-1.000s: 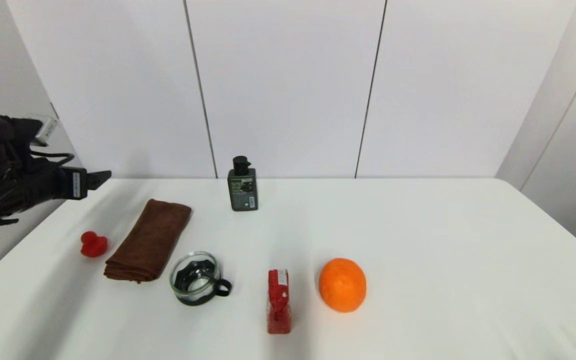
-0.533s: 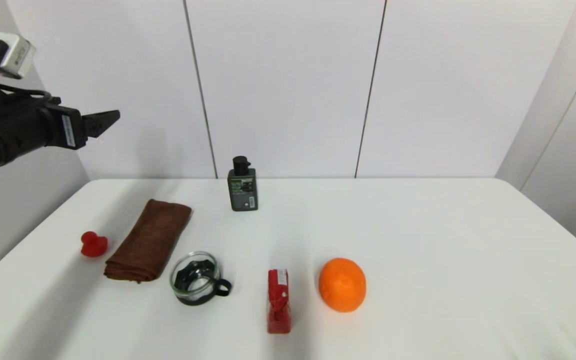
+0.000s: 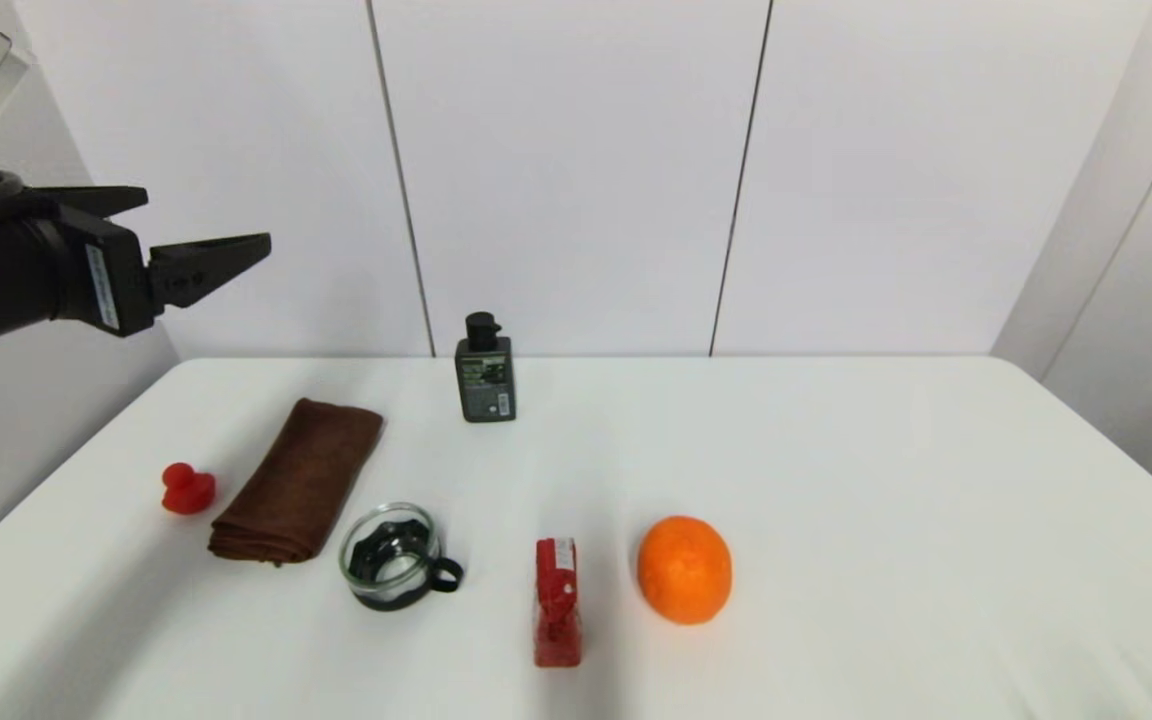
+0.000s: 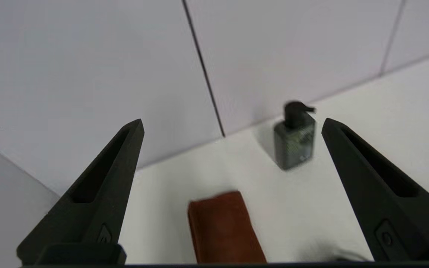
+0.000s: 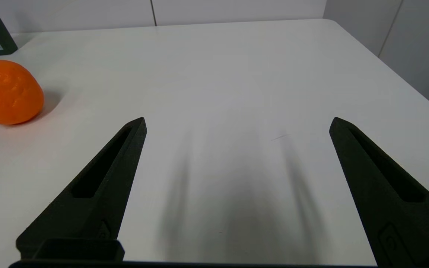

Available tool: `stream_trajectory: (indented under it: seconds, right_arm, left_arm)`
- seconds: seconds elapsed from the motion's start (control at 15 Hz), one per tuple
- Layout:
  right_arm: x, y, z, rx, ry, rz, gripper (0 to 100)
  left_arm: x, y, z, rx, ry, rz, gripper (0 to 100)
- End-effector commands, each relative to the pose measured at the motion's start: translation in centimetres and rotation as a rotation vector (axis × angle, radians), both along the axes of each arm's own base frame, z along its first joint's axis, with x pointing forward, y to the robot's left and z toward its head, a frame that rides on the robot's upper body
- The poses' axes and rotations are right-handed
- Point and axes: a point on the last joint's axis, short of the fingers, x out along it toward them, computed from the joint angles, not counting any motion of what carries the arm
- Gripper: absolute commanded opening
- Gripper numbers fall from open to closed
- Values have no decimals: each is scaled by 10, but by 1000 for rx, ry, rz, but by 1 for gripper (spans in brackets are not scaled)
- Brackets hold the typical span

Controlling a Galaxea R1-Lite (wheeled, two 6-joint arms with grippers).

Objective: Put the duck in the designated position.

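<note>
While the left end effector [image 3: 206, 235] hangs high in the air above the bench's left edge, its two black fingers are spread wide and hold nothing, pointing toward the back wall. Well below it, the duck [image 3: 186, 488] sits on the white bench [image 3: 886, 480] near the left edge, apart from everything but close to the left side of a folded brown cloth [image 3: 300, 480], which lies lengthwise toward the back edge. Just beside the cloth's near end stands a glass cup [image 3: 393, 556] with a black handle and something dark inside. A dark pump bottle [image 3: 485, 372] stands upright near the back edge, left of the middle. Toward the front edge, an upright red packet [image 3: 557, 602] with a white label stands just left of an orange [image 3: 685, 569], the two not touching. From the left wrist view, the pump bottle [image 4: 295, 137] and the far end of the cloth [image 4: 223, 227] show between the parted fingers. The right end effector [image 5: 237, 123] is low over the bare right half of the bench [image 5: 237, 74], fingers likewise spread wide and empty, with the orange [image 5: 8, 92] off to its side and well apart from it.
</note>
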Motion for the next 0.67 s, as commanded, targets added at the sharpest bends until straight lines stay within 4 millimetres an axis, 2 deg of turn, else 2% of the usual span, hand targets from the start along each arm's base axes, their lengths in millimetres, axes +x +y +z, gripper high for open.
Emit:
stream_trajectory:
  seconds: [0.07,0.27,0.47,0.67]
  right_arm:
    - [0,0,0,0,1,0,100]
    - [0,0,0,0,1,0,100]
    - [0,0,0,0,1,0,100]
    - [0,0,0,0,1,0,100]
  left_arm:
    - [-47,5,-8,-48,98,-91,100]
    - [-86,19,-25,-64,122,-29,100]
    - [-126,34,-46,-58,63,152,100]
    - [-156,37,-71,-54,25,301,100]
